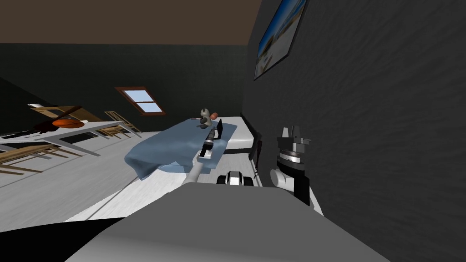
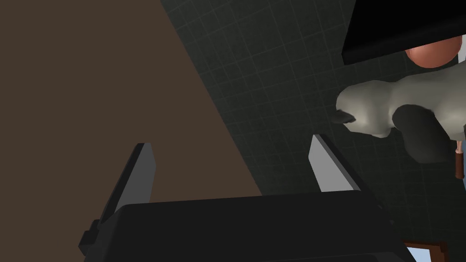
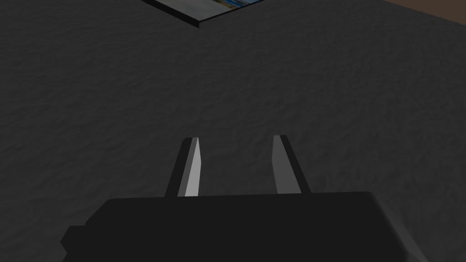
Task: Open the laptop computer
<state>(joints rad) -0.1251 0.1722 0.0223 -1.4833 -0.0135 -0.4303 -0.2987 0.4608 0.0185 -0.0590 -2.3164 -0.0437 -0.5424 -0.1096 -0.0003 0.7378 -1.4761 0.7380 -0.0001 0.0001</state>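
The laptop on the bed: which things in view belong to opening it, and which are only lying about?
For the job:
- laptop, dark
- left gripper, open, reaching toward it

Only lying about:
- grey plush toy
- reddish ball behind the toy
- blue blanket
- orange ball on the far table
- wall picture

Head view: the laptop [image 1: 219,128] on the bed [image 1: 150,154] is too small and dark for us to read its lid angle. Left wrist view: the edge cuts off the grey stuffed toy [image 2: 391,109], and a black slab [image 2: 400,27] hides most of a reddish round thing [image 2: 432,53].
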